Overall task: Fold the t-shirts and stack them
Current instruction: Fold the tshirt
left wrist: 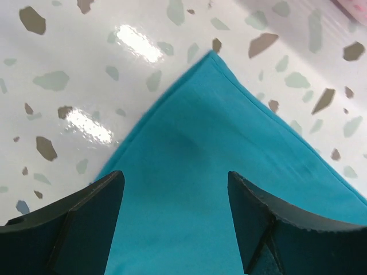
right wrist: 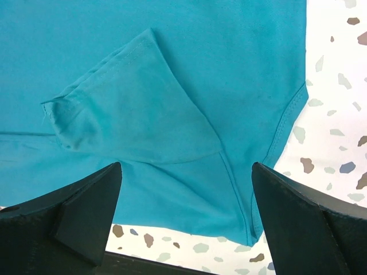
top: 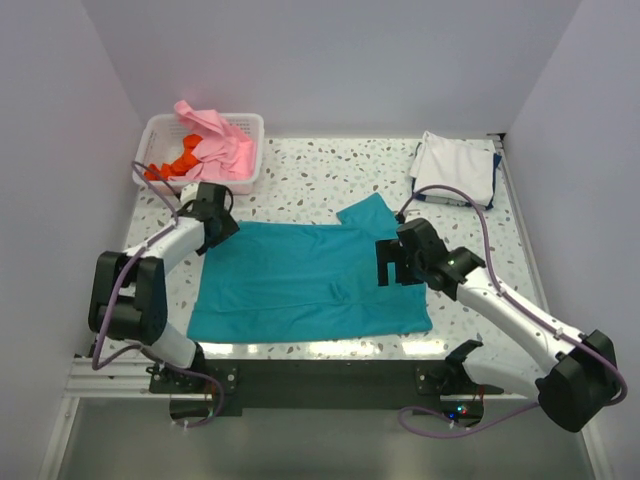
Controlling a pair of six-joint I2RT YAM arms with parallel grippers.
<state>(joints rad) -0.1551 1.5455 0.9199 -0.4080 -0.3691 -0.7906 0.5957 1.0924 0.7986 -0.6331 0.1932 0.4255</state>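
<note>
Teal t-shirt (top: 300, 280) flat, long axis left to right.
Left gripper (left wrist: 175, 192) open over its far-left corner; right gripper (right wrist: 186, 189) wide open above its right end; nothing gripped.

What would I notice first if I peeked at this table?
A big teal t-shirt lies spread flat in the middle of the table, with the left gripper over its far left corner and the right gripper over its right side, both open. At the far left, a white basket holds a pink shirt and some orange-red cloth.
</note>
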